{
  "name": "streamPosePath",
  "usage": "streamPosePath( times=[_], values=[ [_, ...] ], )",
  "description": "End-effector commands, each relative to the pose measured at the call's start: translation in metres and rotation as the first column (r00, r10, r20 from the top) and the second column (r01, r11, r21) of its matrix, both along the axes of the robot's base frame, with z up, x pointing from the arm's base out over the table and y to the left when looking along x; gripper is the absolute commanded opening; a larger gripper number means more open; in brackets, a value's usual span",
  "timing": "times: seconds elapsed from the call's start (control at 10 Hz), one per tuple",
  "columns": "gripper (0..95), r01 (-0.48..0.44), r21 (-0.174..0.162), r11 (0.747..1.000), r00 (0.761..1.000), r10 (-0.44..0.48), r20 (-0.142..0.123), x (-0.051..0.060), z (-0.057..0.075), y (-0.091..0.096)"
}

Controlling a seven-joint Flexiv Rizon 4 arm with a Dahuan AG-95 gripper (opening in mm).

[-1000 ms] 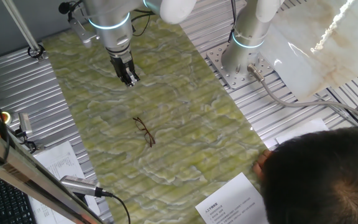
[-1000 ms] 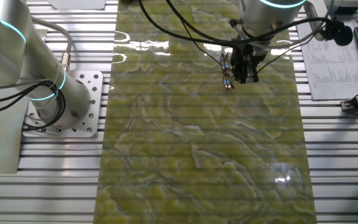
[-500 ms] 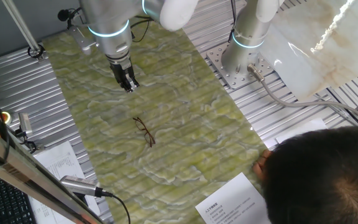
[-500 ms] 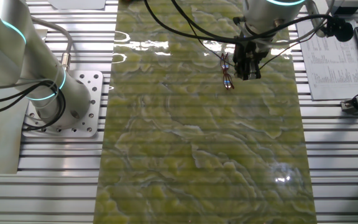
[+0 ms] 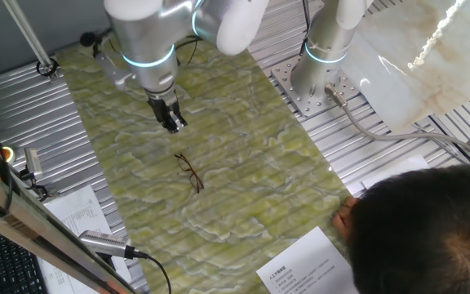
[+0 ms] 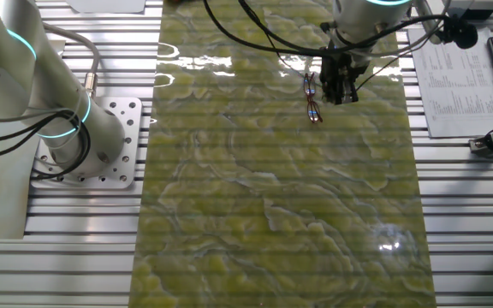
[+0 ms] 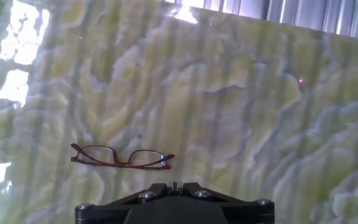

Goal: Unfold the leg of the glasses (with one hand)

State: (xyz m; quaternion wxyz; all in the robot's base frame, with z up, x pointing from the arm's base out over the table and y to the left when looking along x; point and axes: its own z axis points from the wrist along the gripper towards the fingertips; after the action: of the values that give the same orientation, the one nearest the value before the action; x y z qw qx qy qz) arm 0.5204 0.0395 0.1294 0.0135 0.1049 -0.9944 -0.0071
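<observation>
You've got a second arm's base (image 5: 317, 77) bolted beside the green marbled worktop (image 5: 243, 155), printed sheets (image 5: 304, 265) at the near edge, and somebody's head (image 5: 431, 233) poking in there too. None of it sits between your end effector (image 5: 172, 122) and the glasses (image 5: 189, 172), which lie folded flat mid-worktop. The arm points straight down, hanging above and just short of them, holding nothing. Can't tell how far the fingers are apart.

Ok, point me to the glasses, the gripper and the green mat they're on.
glasses (image 7: 122, 158): hand view, on the frame near the bridge.
gripper (image 5: 173, 122): one fixed view, between the dark fingertips.
green mat (image 6: 272, 214): the other fixed view, on a bare stretch in its middle.
</observation>
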Motion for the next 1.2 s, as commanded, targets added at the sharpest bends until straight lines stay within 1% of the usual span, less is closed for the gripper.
streamPosePath(
  times=[0.1,0.2,0.5,0.6,0.8,1.0,1.1,1.2],
  values=[
    [0.0,-0.059,0.004,0.998,0.998,0.059,0.006,0.005,-0.007,0.0],
    [0.0,-0.094,0.004,0.996,0.996,0.094,0.006,0.008,-0.01,0.001],
    [0.0,-0.148,0.002,0.989,0.989,0.148,0.012,0.019,-0.015,0.005],
    [0.0,-0.207,0.005,0.978,0.978,0.207,0.009,0.025,-0.015,0.008],
    [0.0,-0.264,0.008,0.964,0.964,0.264,0.012,0.03,-0.016,0.014],
    [0.0,-0.301,0.008,0.954,0.953,0.301,0.02,0.032,-0.016,0.021],
    [0.0,-0.338,0.01,0.941,0.941,0.338,0.018,0.036,-0.014,0.029],
    [0.0,-0.345,0.008,0.938,0.938,0.345,0.012,0.038,-0.014,0.034]
  ],
)
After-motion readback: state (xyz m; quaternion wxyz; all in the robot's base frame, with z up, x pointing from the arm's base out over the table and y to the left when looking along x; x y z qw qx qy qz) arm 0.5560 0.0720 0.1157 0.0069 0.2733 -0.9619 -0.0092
